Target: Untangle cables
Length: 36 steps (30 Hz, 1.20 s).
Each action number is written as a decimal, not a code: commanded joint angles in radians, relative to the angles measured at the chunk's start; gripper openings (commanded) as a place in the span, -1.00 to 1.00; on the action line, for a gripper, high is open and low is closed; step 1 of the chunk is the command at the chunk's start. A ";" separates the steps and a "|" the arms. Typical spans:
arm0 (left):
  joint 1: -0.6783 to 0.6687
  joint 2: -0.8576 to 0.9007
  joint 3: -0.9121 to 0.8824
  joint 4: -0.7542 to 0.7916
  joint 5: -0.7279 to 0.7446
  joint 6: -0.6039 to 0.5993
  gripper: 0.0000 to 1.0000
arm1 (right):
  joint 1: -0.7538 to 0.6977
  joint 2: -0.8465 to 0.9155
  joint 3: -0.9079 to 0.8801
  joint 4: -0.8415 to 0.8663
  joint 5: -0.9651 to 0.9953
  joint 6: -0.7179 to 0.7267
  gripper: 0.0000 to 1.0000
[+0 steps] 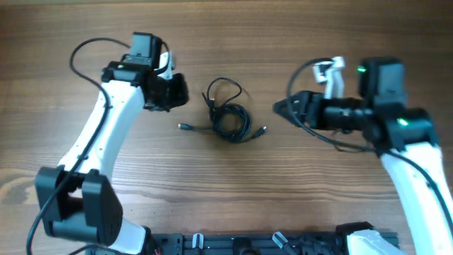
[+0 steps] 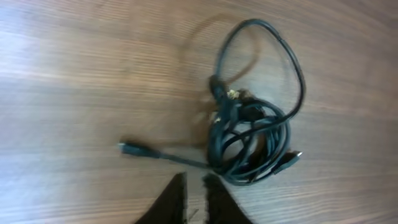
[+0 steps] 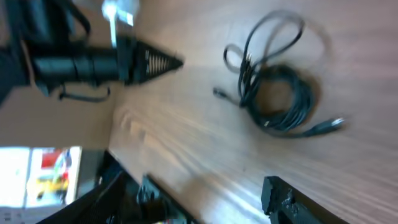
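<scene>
The cables (image 1: pixel 228 113) lie in one knotted black clump at the table's middle, with a loose loop at the far side. Two plug ends stick out, one to the left (image 1: pixel 182 127) and one to the right (image 1: pixel 263 129). My left gripper (image 1: pixel 181 92) hovers just left of the clump, apart from it. In the left wrist view its tips (image 2: pixel 196 186) stand a thin slit apart with nothing between them, below the cables (image 2: pixel 249 137). My right gripper (image 1: pixel 280 108) points at the clump from the right, open and empty (image 3: pixel 205 199); the cables (image 3: pixel 280 93) lie ahead of it.
The thicker black arm wires loop by the left arm (image 1: pixel 85 53) and the right arm (image 1: pixel 311 127). A black rail (image 1: pixel 269 242) runs along the table's near edge. The right wrist view shows the table's edge and a coloured box (image 3: pixel 53 174) beyond it.
</scene>
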 commanded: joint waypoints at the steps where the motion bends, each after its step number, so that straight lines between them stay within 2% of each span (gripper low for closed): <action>1: -0.057 0.087 -0.002 0.048 0.039 0.020 -0.56 | 0.087 0.119 -0.017 0.019 0.049 0.001 0.47; 2: -0.079 0.118 -0.002 0.067 0.049 0.020 -0.71 | 0.112 0.170 -0.017 0.037 0.053 0.002 0.47; 3: -0.099 0.146 -0.002 0.089 0.049 0.022 -0.76 | 0.131 0.220 -0.017 0.057 0.054 0.024 0.48; 7: -0.147 0.226 -0.002 0.135 0.051 0.050 -0.69 | 0.180 0.383 -0.017 0.141 0.053 0.035 0.49; 10: -0.157 0.270 -0.002 0.153 0.039 0.029 -0.92 | 0.227 0.486 -0.017 0.187 0.053 0.050 0.48; 12: -0.151 0.280 -0.002 0.158 -0.033 -0.112 -0.92 | 0.255 0.523 -0.017 0.225 0.052 0.054 0.47; 14: -0.151 0.280 -0.002 0.162 -0.060 -0.161 -0.92 | 0.276 0.539 -0.017 0.251 0.061 0.062 0.40; 16: -0.151 0.281 -0.002 0.155 -0.073 -0.228 -0.92 | 0.301 0.544 -0.017 0.266 0.155 0.158 0.26; 18: -0.151 0.281 -0.002 0.111 -0.170 -0.343 -0.92 | 0.350 0.550 -0.017 0.318 0.225 0.218 0.18; 19: -0.149 0.280 -0.002 0.114 -0.185 -0.349 -0.92 | 0.370 0.550 -0.017 0.332 0.246 0.241 0.12; 20: -0.144 0.273 0.001 0.111 -0.165 -0.344 -0.92 | 0.383 0.550 -0.017 0.336 0.289 0.281 0.04; 22: -0.138 0.215 0.014 0.109 -0.105 -0.248 -0.92 | 0.388 0.550 -0.017 0.365 0.323 0.313 0.03; 24: -0.141 0.111 0.019 0.113 -0.105 -0.233 -0.92 | 0.383 0.550 -0.017 0.404 0.319 0.314 0.03; 25: -0.144 0.070 0.019 0.113 -0.082 -0.184 -0.88 | 0.375 0.550 -0.017 0.407 0.319 0.314 0.04; 26: -0.148 0.061 0.019 0.117 -0.043 -0.122 -0.69 | 0.364 0.550 -0.017 0.406 0.317 0.310 0.04; 27: -0.148 0.063 0.018 0.121 -0.021 -0.083 -0.56 | 0.350 0.550 -0.017 0.403 0.297 0.289 0.04; 30: -0.152 0.142 0.017 0.136 0.092 0.081 -0.54 | 0.282 0.550 -0.017 0.390 0.178 0.229 0.04; 34: -0.156 0.264 0.017 0.171 0.121 0.096 -0.50 | 0.248 0.550 -0.025 0.320 0.130 0.145 0.08; 35: -0.161 0.295 0.017 0.174 0.113 0.094 -0.60 | 0.249 0.550 -0.050 0.325 0.128 0.147 0.08; 36: -0.161 0.309 0.017 0.166 0.077 0.076 -0.88 | 0.250 0.550 -0.079 0.352 0.117 0.148 0.08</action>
